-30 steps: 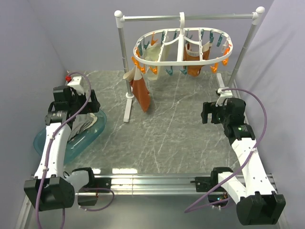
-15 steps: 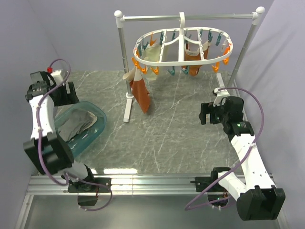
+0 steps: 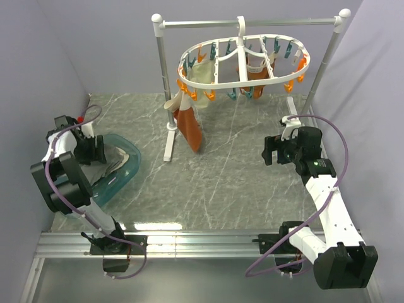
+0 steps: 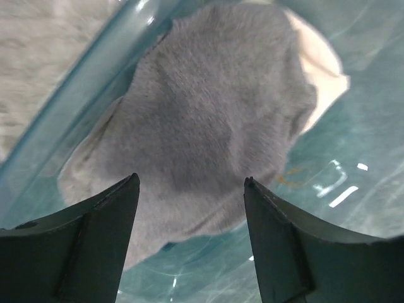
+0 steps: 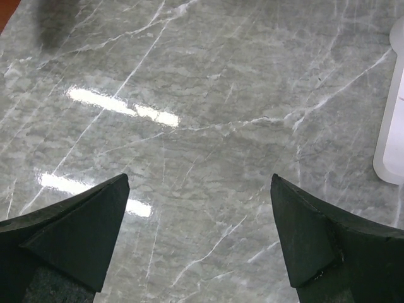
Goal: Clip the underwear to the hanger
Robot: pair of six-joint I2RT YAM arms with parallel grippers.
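The underwear [image 4: 214, 113] lies crumpled in a teal basin [image 4: 328, 189], grey side up with a cream edge at the upper right. In the top view the underwear [image 3: 115, 165] shows at the left of the table. My left gripper [image 4: 191, 183] is open and empty, hovering just above the cloth; in the top view it [image 3: 98, 153] is over the basin's left part. The hanger [image 3: 243, 63] hangs by its hook from the rail at the back, with garments clipped to it. My right gripper [image 5: 199, 180] is open and empty over bare marble, at the right [image 3: 268, 151].
A silver rail stand [image 3: 169, 95] with white knobs carries the hanger; its white foot [image 5: 391, 126] lies close to my right gripper. A rust-orange garment [image 3: 189, 129] hangs low by the left post. Purple walls close in on both sides.
My left arm has swung from the far-left wall down over the basin, its open gripper now above the underwear. The hanger has shifted slightly. The right arm has barely moved.
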